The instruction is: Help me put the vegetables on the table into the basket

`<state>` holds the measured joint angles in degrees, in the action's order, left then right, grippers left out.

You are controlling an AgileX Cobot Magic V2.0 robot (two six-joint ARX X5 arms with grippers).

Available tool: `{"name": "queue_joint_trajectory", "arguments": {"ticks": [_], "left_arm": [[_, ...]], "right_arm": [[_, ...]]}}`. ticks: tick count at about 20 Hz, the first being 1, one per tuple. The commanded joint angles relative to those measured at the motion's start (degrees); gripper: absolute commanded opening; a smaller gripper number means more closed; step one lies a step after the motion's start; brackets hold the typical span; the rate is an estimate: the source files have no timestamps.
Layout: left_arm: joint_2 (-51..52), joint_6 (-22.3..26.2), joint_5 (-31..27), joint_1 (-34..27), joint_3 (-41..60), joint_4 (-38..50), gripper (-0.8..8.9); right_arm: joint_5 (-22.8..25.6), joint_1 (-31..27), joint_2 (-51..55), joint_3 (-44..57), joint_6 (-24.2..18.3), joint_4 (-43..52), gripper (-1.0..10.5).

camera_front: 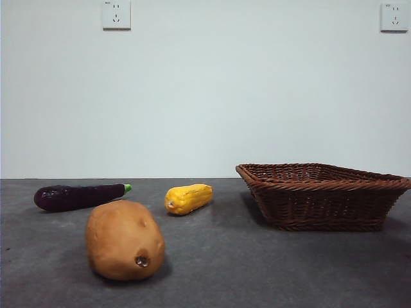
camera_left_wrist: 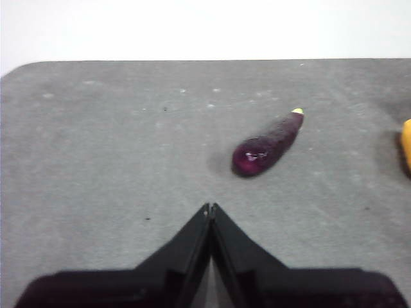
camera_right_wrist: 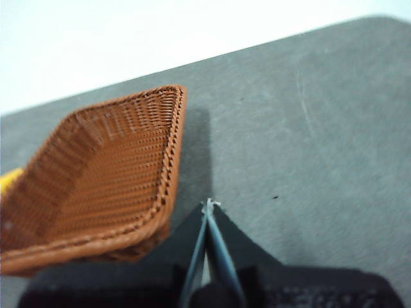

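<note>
We judge the left gripper [camera_left_wrist: 210, 206] nearer the eggplant [camera_left_wrist: 266, 146] | its long axis slants away, far from the basket [camera_right_wrist: 96, 179] | both grippers' jaws pressed together, right gripper [camera_right_wrist: 209, 204] beside the basket.

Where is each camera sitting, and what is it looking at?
Front view: low at table height, facing the wall; potato, corn, basket; no robot shows.
Left wrist view: on the left arm, above the eggplant; shut left gripper.
Right wrist view: on the right arm, beside the basket; shut right gripper.
Shared: front and left see the eggplant.
</note>
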<state>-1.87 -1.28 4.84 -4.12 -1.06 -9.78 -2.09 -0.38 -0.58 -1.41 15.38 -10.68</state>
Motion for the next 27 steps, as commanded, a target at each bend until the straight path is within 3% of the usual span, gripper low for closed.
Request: {"name": "queue_joint_trajectory", "arguments": {"ticks": [1,7,12,22,27], "left_arm": [[-0.02,-3.26,2.10,-0.17,0.52,0.44,-0.04],[-0.02,-10.97,6.38,0.52,0.20,1.09,-0.04],[-0.02,-14.32,9.60,2.71,0.11,3.02,-0.04],[-0.02,-20.15,16.22,6.29,0.11,3.41,-0.04],[-0.02,-24.35,20.81,6.32,0.11,3.43,-0.04]], "right_arm": [[-1.38,0.00,0.04,0.55,6.62,0.35,0.0],[-8.26,0.00,0.04,0.28,13.09,0.26,0.0],[-16.13,0.00,0.04,-0.04,13.88,-0.15,0.0],[-21.14,0.00,0.00,-3.34,21.97,-0.02,0.0],[-25.49,0.00,-0.52,-6.99,23.34,-0.07,0.0]]}}
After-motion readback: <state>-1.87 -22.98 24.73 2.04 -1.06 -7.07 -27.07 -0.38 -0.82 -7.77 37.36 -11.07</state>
